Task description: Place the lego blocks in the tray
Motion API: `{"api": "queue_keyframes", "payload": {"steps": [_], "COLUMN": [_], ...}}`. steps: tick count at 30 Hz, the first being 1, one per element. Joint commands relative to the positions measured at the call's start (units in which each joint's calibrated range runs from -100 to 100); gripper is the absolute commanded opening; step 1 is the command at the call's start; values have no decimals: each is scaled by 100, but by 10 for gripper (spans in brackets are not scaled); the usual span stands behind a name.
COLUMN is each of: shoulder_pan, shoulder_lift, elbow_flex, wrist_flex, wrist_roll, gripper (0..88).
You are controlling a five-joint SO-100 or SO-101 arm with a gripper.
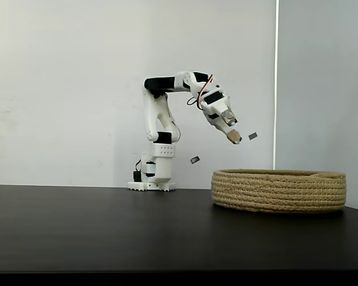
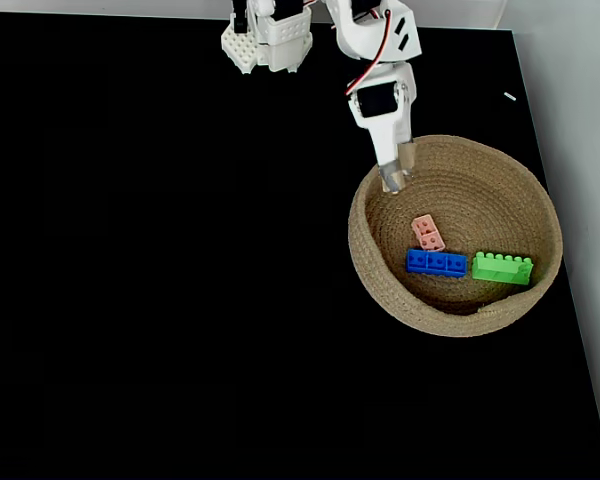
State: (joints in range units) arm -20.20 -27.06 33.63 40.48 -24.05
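Nearest, the coiled tan rope basket (image 2: 380,265) holds all three studded bricks: green (image 2: 502,268), blue (image 2: 436,263), pale pink (image 2: 428,233). White claw (image 2: 394,178) hovers over the rim, carrying nothing; whether parted, I cannot tell. Placing looks finished; retreat seems next.

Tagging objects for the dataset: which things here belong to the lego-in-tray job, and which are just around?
Job items:
- rope basket tray
- green lego brick, in the tray
- blue lego brick, in the tray
- pink lego brick, in the tray
- gripper, over the tray's rim, holding nothing visible

Just around:
- black table
- white wall
- small pale scrap on the table
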Motion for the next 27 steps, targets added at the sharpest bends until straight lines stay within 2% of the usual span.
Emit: {"api": "queue_keyframes", "payload": {"steps": [1,6,8,10,15,23,27], "shoulder_pan": [527,1294,1508,1731,2300,2729,2803], "shoulder_lift": [-1387,-3133,-3795,-4302,-5110,-7002,-7165], "elbow_flex": [554,2415,3044,3491,3910,6400,6637], "wrist_flex": [-570,-1753,-1795,-1661,-495,-470,-70], "wrist_roll": [733,1451,1719,1846,2017,2637,2686], "gripper": [2,1,1,1,1,1,1]}}
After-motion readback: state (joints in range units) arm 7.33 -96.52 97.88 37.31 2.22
